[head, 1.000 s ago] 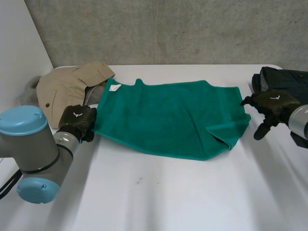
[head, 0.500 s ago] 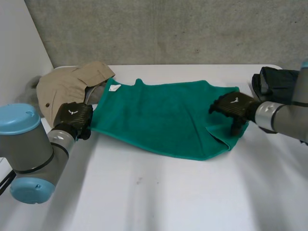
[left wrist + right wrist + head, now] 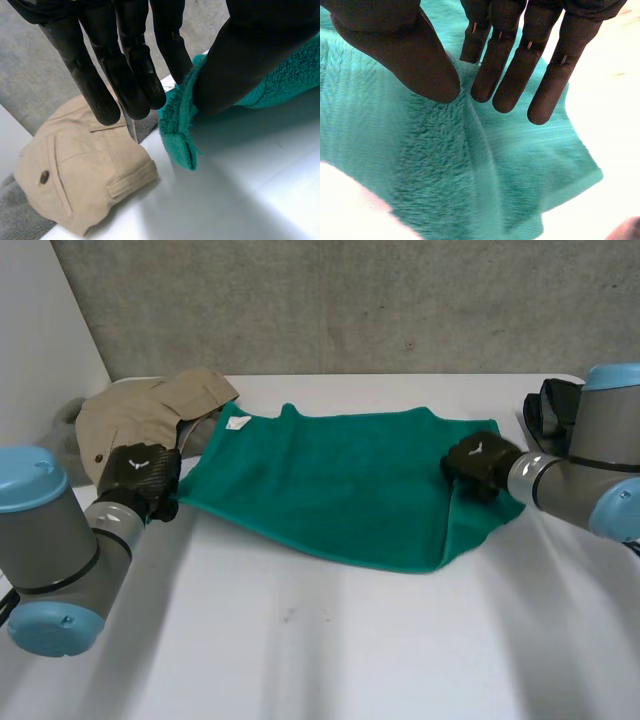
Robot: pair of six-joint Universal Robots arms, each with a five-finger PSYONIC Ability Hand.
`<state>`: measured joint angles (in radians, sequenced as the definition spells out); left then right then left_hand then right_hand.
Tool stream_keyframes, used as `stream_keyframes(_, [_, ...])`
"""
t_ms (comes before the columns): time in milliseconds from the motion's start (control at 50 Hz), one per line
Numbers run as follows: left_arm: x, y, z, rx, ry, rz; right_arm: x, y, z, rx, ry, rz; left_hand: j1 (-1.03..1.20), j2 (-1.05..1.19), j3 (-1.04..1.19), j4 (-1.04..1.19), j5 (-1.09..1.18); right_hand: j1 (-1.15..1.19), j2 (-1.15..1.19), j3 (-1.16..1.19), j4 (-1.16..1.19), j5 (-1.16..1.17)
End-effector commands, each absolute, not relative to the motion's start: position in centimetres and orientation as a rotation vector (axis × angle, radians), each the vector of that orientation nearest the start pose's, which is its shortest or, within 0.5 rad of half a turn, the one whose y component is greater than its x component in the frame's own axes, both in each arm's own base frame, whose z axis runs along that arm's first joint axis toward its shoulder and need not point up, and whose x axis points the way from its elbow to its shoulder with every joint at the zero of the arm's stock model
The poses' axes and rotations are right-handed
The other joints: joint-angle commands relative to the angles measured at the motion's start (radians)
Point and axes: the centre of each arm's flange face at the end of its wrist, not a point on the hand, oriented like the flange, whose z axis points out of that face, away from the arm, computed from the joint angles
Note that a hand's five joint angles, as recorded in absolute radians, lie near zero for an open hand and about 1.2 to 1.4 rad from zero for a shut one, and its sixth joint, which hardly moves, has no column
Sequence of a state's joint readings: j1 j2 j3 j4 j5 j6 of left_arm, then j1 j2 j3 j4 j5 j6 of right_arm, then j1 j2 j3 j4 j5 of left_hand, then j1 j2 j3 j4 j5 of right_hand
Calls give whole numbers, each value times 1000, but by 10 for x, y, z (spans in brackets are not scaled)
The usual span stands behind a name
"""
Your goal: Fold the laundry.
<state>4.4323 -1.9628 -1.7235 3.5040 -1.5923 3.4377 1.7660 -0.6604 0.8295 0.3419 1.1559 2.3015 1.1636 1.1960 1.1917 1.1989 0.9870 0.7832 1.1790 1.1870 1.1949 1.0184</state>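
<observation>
A green towel (image 3: 330, 490) lies spread across the middle of the white table (image 3: 330, 640), with a small white label near its far left corner. My left hand (image 3: 140, 480) is at the towel's near left corner. In the left wrist view the thumb (image 3: 240, 65) pinches that corner (image 3: 180, 130) against the straight fingers (image 3: 120, 75). My right hand (image 3: 480, 462) sits on the towel's right edge. In the right wrist view its thumb (image 3: 415, 60) and fingers (image 3: 520, 75) squeeze a raised ridge of the towel (image 3: 435, 165) between them.
Beige trousers (image 3: 150, 410) lie bunched at the back left, just behind my left hand, with a button and pocket (image 3: 80, 165) showing. A grey cloth (image 3: 65, 420) lies beside them. A dark garment (image 3: 560, 405) sits at the back right, behind my right arm.
My right hand moved left from beside the towel onto its right edge and closed on the cloth. My left hand pulled the left corner slightly further left.
</observation>
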Motion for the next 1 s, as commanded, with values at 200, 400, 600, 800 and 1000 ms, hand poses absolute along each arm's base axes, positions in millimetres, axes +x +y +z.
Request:
stream_keyframes(200, [-215,-300,174,638,2278,-2012,241,-380,165,-1504,2138,-1685,233,200,205,197,235,613,217,209,201,203])
stream_keyframes(400, [-217,-300,174,642,2280,-2014,241,-372,157,-1549,2140,-1646,233,200,205,197,235,-352,-748,-756,-763,-761])
stream_keyframes(600, [-217,-299,172,646,2286,-2008,245,-374,139,-1560,2142,-1605,233,200,205,197,235,-317,-712,-721,-728,-726])
stream_keyframes(800, [-215,-301,170,636,2291,-1997,247,-381,130,-1569,2160,-1607,233,200,205,197,235,613,217,209,201,203])
stream_keyframes(1000, [-211,-295,202,617,2206,-2075,231,-375,230,-1298,2072,-1933,233,200,205,197,235,613,217,209,201,203])
